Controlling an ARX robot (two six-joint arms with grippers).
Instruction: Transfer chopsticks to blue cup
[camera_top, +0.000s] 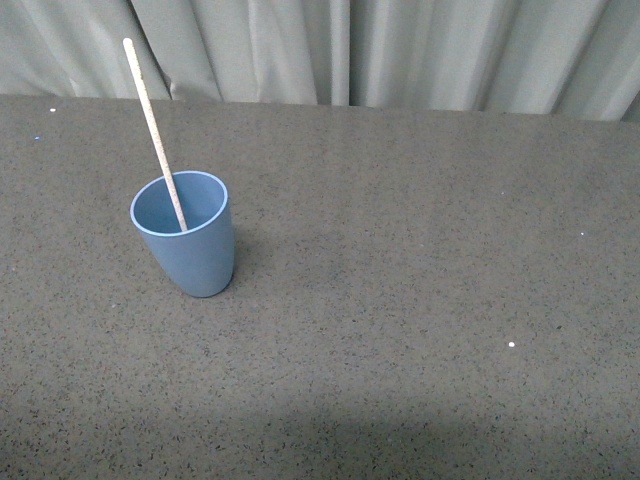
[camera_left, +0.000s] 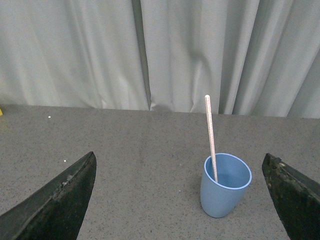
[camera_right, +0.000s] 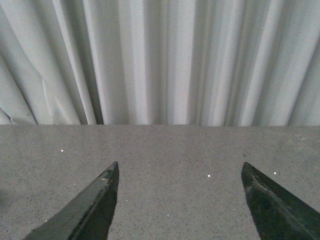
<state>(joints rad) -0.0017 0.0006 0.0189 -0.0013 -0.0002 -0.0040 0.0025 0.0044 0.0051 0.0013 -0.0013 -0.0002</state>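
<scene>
Chopstick stands tilted inside blue cup (camera_top: 190, 250) on worktop (camera_top: 420, 300). Left gripper (camera_left: 182, 197) spread wide, empty, cup ahead between fingers, apart. Right gripper (camera_right: 180, 200) spread, empty.

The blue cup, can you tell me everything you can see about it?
The blue cup is a plain light-blue tumbler with no handle; it looks like matte plastic. It narrows toward a rounded base and has a paler rim. It stands upright on the dark speckled table, on the left side in the front view. One cream-white chopstick stands inside, leaning on the rim. No gripper touches it.
</scene>
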